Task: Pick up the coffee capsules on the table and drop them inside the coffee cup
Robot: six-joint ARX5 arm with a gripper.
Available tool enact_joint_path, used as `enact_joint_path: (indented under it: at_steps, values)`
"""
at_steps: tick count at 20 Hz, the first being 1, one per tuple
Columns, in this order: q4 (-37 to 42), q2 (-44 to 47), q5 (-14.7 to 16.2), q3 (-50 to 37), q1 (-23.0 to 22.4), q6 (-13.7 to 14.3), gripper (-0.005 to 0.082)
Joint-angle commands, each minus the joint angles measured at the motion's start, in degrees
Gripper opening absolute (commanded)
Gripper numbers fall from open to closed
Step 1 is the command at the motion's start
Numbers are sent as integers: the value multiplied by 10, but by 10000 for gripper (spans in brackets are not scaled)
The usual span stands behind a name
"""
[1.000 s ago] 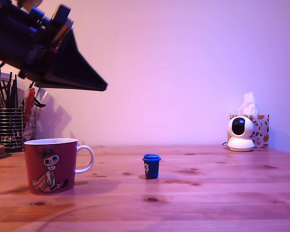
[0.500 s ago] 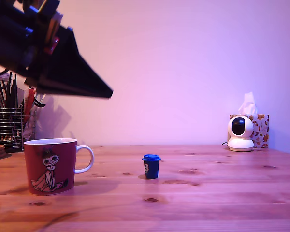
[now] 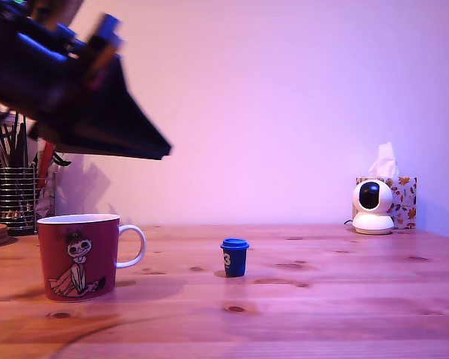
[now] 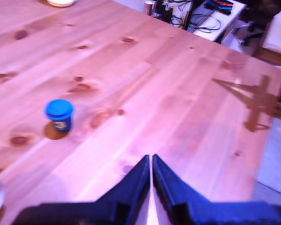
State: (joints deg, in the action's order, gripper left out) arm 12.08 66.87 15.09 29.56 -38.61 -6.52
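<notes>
Arm (image 3: pixel 37 82) high above red mug (image 3: pixel 78 256), closed fingers (image 4: pixel 145 176) angled downward.

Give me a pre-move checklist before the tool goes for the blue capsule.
1. Blue capsule upright on the table, lid up: ok.
2. Tool empty, fingertips nearly together: ok for now, not ok for grasping until opened.
3. Space around capsule free; coffee cup stands apart at the exterior view's left: ok.
4. Cup upright, mouth open: ok.
5. Cup contents: cannot tell.
6. Second capsule: not seen in either view.
</notes>
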Motion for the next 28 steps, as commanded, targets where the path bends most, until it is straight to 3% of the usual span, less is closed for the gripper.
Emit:
enact_joint_path:
  at_steps: [1,5,6,13,17,20,22,28]
  values:
    - [16,19,-9,14,-17,-10,237]
    - [34,64,-49,26,-45,-10,523]
    - [35,79,-54,30,-46,-10,549]
    - [106,165,-89,44,-46,-29,550]
    - [112,221,-98,90,-46,-30,550]
    - [116,272,-121,138,-46,-38,551]
    - [116,301,-153,164,-46,-56,554]
    - [98,329,-174,196,-46,-56,622]
